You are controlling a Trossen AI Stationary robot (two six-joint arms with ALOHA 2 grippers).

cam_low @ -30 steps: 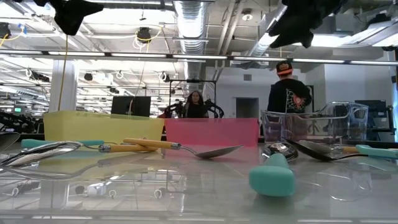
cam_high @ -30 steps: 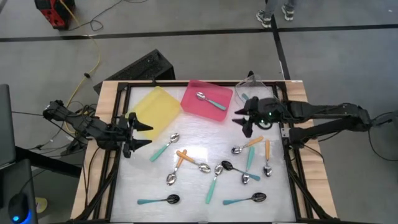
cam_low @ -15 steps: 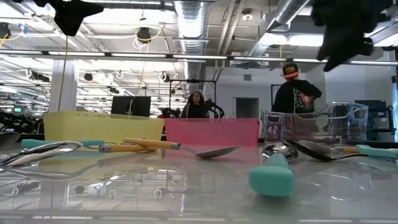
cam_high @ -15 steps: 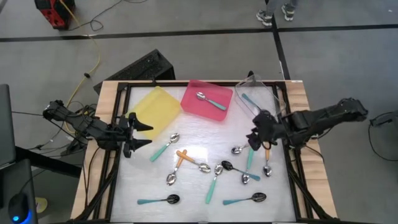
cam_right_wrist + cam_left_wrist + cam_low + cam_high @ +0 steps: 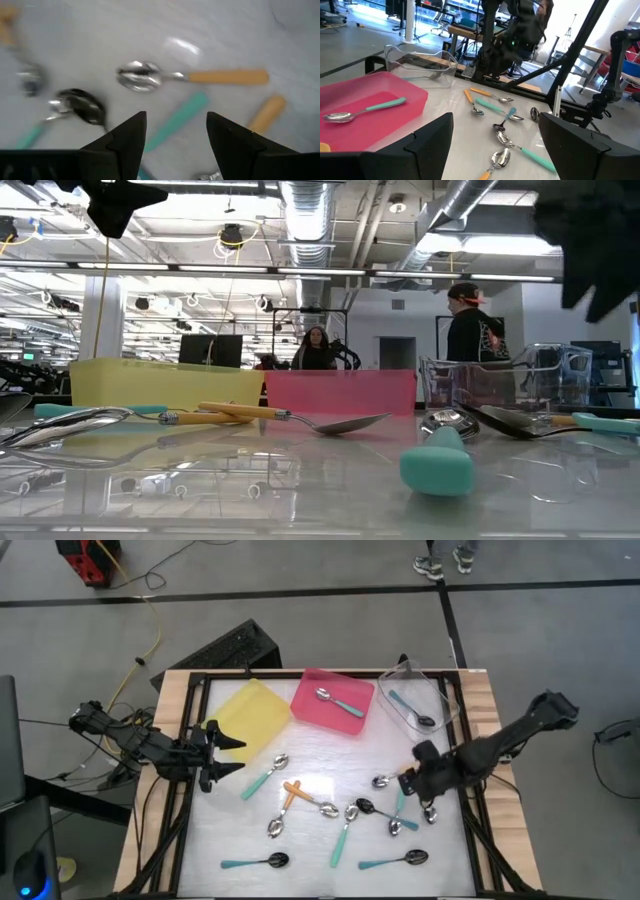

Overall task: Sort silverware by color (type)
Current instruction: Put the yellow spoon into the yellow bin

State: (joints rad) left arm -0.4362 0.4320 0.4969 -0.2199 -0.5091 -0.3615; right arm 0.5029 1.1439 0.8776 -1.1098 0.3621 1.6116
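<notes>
Several spoons with teal or orange handles lie flat on the white table (image 5: 310, 770). My right gripper (image 5: 413, 781) hangs open above the right-hand cluster, fingers pointing down and touching nothing. Beneath it, in the right wrist view, lie an orange-handled silver spoon (image 5: 190, 77), a teal handle (image 5: 177, 120) and a black-bowled spoon (image 5: 82, 107). My left gripper (image 5: 226, 755) waits open at the table's left edge, beside the yellow tray (image 5: 252, 715). A teal-handled silver spoon (image 5: 338, 700) lies in the pink tray (image 5: 312, 690). A teal-handled black spoon (image 5: 408, 708) lies in the clear tray (image 5: 440, 705).
More spoons are scattered over the table's middle and near side, among them an orange one (image 5: 291, 794) and teal ones (image 5: 252, 862) (image 5: 392, 861). The three trays stand along the far edge. A black frame (image 5: 470, 810) rims the table. People stand in the room beyond (image 5: 470, 330).
My right gripper has swung from beside the clear tray toward the table's near edge and come down over the right-hand cluster of spoons. It has rolled and tipped from nearly level to pointing steeply down. The spoon in the clear tray now shows.
</notes>
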